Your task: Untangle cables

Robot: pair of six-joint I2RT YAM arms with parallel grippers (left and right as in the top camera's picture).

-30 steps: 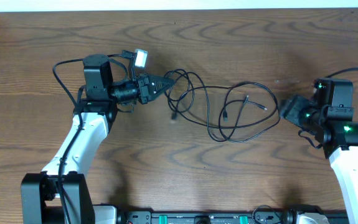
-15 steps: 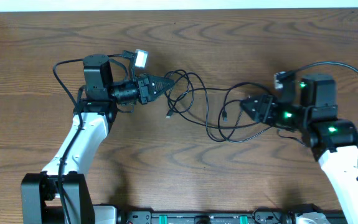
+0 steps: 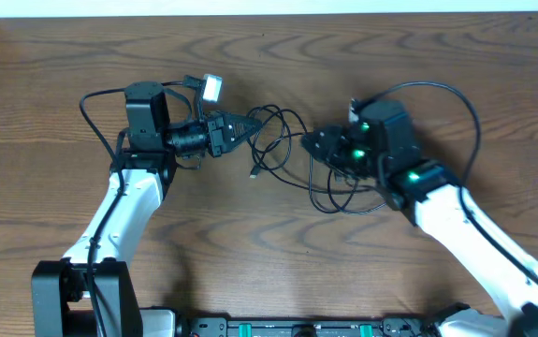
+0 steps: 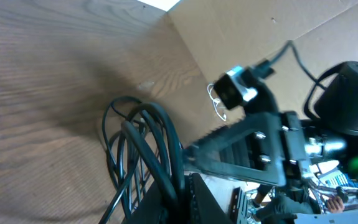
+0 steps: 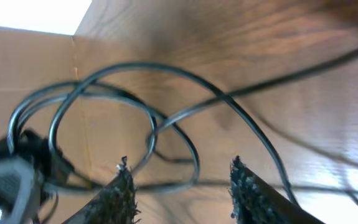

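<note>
The cables (image 3: 280, 140) are thin black cords tangled in loops at the table's middle, with a small plug (image 3: 254, 172) hanging loose below the knot. My left gripper (image 3: 248, 124) is shut on a bundle of strands at the tangle's left side. In the left wrist view the cords (image 4: 142, 134) run down between its closed jaws (image 4: 177, 200). My right gripper (image 3: 312, 142) hovers at the tangle's right side, over the wide loops (image 3: 348, 204). In the right wrist view it (image 5: 182, 183) is open, with cord loops (image 5: 166, 118) lying beyond the fingertips (image 5: 121, 190) and nothing pinched.
Bare brown wooden table (image 3: 390, 56) surrounds the tangle. Cardboard walls edge the left and right sides. A thicker black lead (image 3: 437, 94) arches over my right arm. The left arm's base (image 3: 81, 290) stands at the front left.
My right arm has swung left across the table from the right edge to the cable loops, its jaws narrowing on the way. The left arm and its hold on the cords are unchanged.
</note>
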